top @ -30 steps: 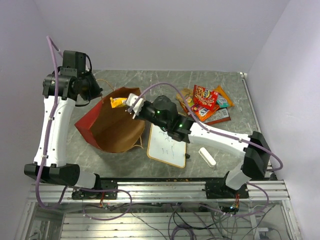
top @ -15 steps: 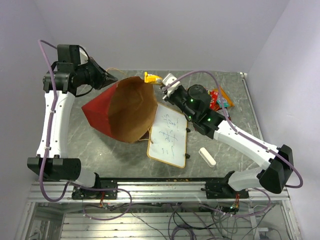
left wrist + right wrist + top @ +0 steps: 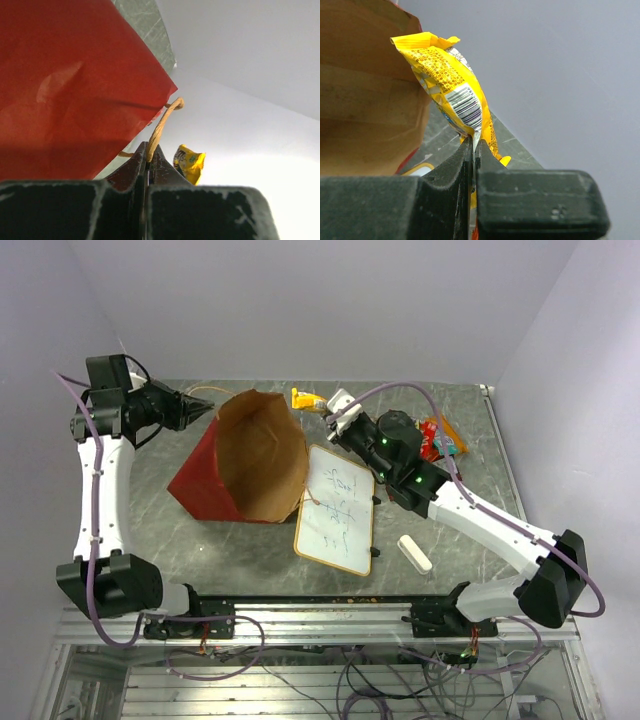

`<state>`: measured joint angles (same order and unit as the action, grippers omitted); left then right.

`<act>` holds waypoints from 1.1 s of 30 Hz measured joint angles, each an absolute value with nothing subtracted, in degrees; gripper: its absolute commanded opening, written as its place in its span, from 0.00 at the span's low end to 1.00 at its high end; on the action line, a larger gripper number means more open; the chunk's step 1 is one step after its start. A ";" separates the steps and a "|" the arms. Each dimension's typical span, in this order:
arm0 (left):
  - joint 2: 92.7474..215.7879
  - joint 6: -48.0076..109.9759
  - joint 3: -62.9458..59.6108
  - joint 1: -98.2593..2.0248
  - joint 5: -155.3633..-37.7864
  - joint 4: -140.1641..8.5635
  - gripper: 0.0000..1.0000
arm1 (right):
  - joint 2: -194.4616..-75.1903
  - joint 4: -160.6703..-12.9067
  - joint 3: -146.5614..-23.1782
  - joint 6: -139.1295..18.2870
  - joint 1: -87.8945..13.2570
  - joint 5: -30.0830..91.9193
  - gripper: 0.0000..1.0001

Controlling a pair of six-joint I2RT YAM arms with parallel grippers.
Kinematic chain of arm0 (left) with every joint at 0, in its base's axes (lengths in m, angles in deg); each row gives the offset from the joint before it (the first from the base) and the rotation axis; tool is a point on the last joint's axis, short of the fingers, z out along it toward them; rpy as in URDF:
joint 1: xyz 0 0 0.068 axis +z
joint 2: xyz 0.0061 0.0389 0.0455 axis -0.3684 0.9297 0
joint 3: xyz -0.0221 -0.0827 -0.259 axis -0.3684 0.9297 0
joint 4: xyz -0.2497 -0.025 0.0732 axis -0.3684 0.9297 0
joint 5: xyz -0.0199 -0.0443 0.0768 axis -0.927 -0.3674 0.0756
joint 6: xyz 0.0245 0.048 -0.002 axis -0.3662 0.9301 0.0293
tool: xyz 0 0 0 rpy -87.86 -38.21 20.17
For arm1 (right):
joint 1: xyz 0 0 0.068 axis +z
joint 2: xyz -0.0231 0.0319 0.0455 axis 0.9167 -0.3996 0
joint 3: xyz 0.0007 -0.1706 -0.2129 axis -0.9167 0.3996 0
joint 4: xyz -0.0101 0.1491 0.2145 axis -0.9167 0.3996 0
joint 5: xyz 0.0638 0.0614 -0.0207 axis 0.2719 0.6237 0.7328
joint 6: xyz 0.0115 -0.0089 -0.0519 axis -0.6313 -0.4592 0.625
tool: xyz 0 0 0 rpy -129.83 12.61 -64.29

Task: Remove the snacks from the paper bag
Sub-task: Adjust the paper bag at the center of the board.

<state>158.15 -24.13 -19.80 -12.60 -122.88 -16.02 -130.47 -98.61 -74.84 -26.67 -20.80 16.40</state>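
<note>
Here, both pairs of jaws are pinched tight, one on the bag's string and one on a snack.

Nearest, just right of the paper bag [image 3: 250,455], a wood-framed whiteboard [image 3: 335,510] lies flat on the table [image 3: 200,540], with a white eraser [image 3: 414,553] farther right of it. The bag's mouth gapes toward the top camera, brown inside and red outside. At the bag's far-left corner the left gripper [image 3: 148,152] is clamped on the string handle [image 3: 162,125] (the cord runs from its fingertips up to the red wall). At the bag's far-right rim the right gripper [image 3: 473,145] is clenched on the lower edge of a yellow packet [image 3: 452,95], which stands above the jaws, outside the bag and just beside its brown rim. Well right of the bag, other snacks [image 3: 440,435] lie partly hidden behind the right arm.
</note>
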 measured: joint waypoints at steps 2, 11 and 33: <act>157.86 -26.60 -18.10 -12.06 -123.54 -16.78 0.07 | -130.43 -98.63 -74.23 -26.84 -20.88 16.45 0.00; 151.46 -42.71 -15.54 -12.06 -129.35 -24.43 0.07 | -130.28 -99.13 -73.13 -27.52 -21.80 16.84 0.00; 151.44 -15.15 -10.88 -2.20 -126.29 -5.39 0.07 | -130.21 -99.85 -72.33 -29.88 -22.44 19.03 0.00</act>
